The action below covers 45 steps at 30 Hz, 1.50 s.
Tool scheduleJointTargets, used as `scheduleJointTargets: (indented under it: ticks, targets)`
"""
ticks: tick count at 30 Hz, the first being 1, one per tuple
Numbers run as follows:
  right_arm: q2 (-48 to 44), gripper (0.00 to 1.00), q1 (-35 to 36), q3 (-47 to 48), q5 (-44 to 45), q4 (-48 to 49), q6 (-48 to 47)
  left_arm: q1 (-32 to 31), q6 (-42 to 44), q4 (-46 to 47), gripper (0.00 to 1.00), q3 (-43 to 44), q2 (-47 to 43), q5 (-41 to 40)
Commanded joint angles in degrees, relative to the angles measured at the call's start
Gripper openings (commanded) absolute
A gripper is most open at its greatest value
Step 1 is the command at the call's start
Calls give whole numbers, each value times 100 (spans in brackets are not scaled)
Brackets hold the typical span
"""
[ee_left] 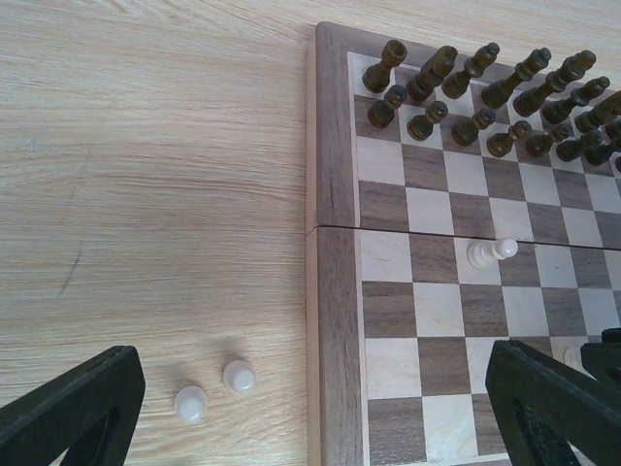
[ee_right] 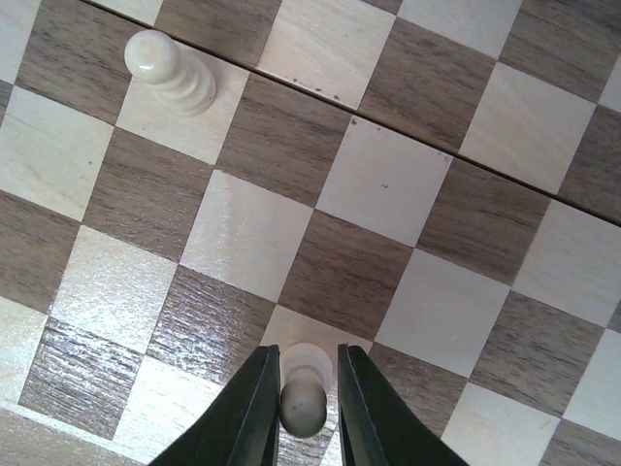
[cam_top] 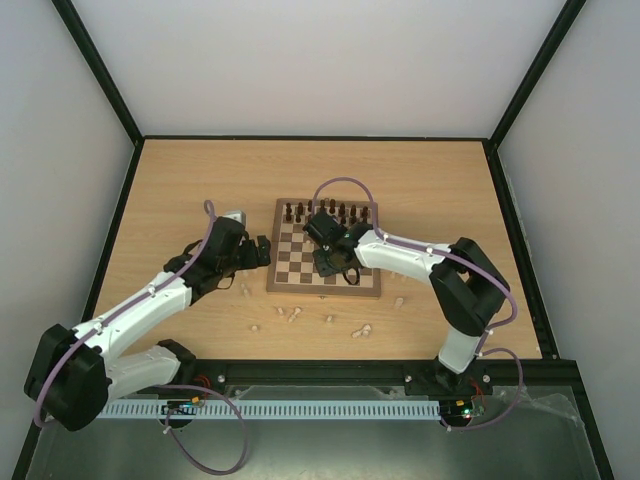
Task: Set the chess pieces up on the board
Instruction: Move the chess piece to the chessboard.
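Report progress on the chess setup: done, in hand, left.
Done: dark pieces stand in two rows on the board; one pale pawn sits mid-board. In hand: the right gripper has a second pawn between its fingers on a light square. Left: pale pieces on the table; the left gripper is open, empty.

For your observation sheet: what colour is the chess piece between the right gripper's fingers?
Pale cream-white; the chess piece shows best in the right wrist view.

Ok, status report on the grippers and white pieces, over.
Left gripper open, empty, by board edge. Right gripper narrow around standing pale pawn, grip unclear. Another pale piece sits mid-board. Nothing blocking.
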Motion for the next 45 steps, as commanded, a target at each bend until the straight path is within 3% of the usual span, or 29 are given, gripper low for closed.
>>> scheduleJointTargets:
  ticks: [1, 7, 12, 15, 20, 25, 30, 41, 45]
  targets:
    - [148, 19, 31, 82, 35, -367, 58, -31, -53, 64, 99, -37, 61, -60]
    - [-67, 30, 27, 70, -19, -331, 59, -35, -33, 210, 99, 27, 214, 136]
    - [-911, 46, 31, -101, 100, -215, 102, -167, 21, 350, 99, 387, 770, 252]
    - [-1401, 50, 30, -256, 222, -197, 156, -327, 14, 460, 98, 638, 1215, 249]
    - [-1942, 51, 23, -499, 417, -284, 233, -595, 13, 647, 81, 1170, 2058, 237]
    - [-2254, 51, -3, -681, 577, -388, 276, -827, 72, 710, 54, 1721, 2863, 170]
    - [-2521, 51, -85, -891, 574, -392, 300, -964, 126, 716, 40, 2180, 3544, 92]
    - [-2803, 51, -267, -1167, 446, -378, 278, -1066, 116, 651, 31, 2575, 4112, -89]
    - [-2824, 51, -293, -1208, 391, -344, 278, -1098, 133, 617, 23, 2638, 4233, -144]
